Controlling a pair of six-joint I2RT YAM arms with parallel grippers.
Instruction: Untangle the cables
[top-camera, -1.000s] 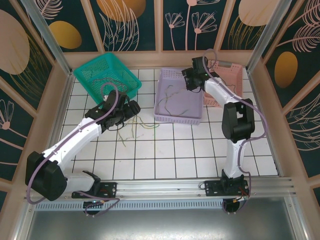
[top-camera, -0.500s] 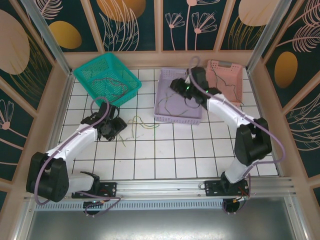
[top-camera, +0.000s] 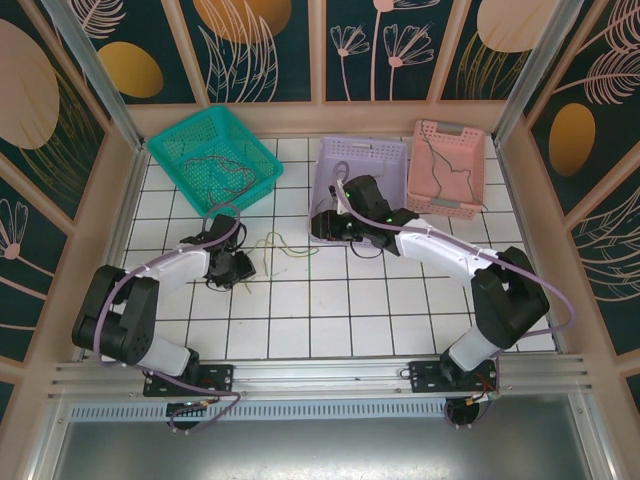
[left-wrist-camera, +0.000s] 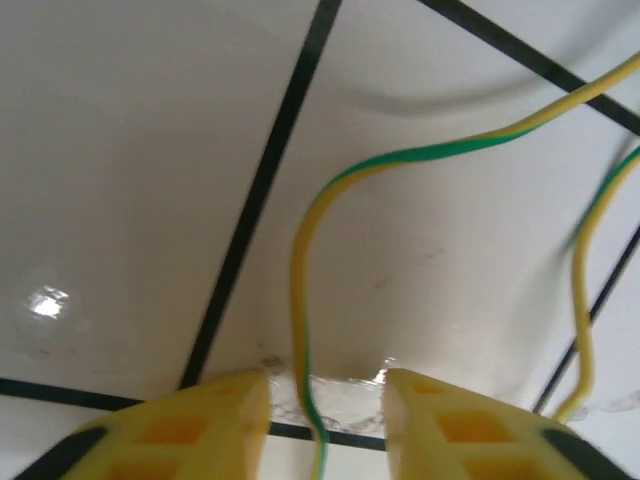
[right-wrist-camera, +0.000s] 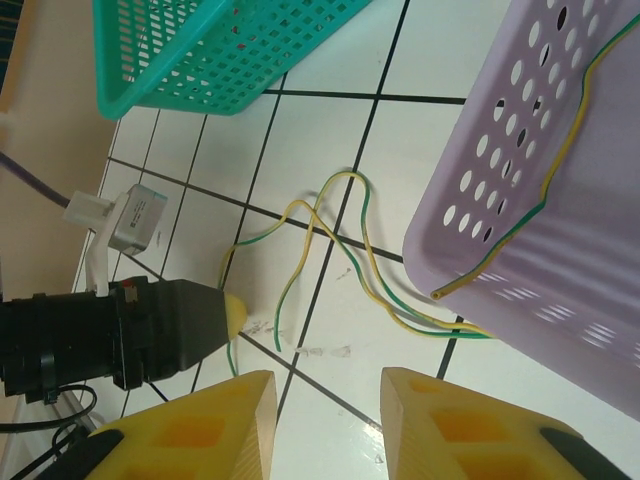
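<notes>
**Two claws by the loose cables**

From above, we see a white tiled counter (top-camera: 330, 300) with three baskets at its far side. There is a teal plastic mesh basket (top-camera: 172, 165), a light purple plastic basket with holes (top-camera: 385, 155) and a pink plastic basket with holes (top-camera: 445, 207). Some thin yellow-and-green cables (top-camera: 283, 243) lie in loose loops on the tiles, in front of the gap between the teal and purple baskets. Thin dark cables (top-camera: 222, 170) lie in the teal basket, and one thin cable (top-camera: 440, 165) lies in the pink basket. The left claw (top-camera: 243, 268) is low at the near left end of the loose loops. The right claw (top-camera: 322, 226) is at the front left corner of the purple basket.

From the left wrist, we see one yellow-and-green cable (left-wrist-camera: 400, 160) curve over a tile and run down between the two yellow fingertips (left-wrist-camera: 230, 420). The left claw is narrow, but there is a gap on each side of the cable. A second one (left-wrist-camera: 580, 280) runs along the right edge.

From the right wrist, the right claw (right-wrist-camera: 328, 390) has its fingers apart. Only bare tile shows between them, and it holds nothing. The loose loops (right-wrist-camera: 320, 215) lie just ahead, between the teal basket (right-wrist-camera: 220, 60) and the purple basket (right-wrist-camera: 520, 150). Another yellow-and-green cable (right-wrist-camera: 560, 170) lies inside the purple basket. The left claw's yellow tip (right-wrist-camera: 232, 312) is down at one end of the loops.
</notes>
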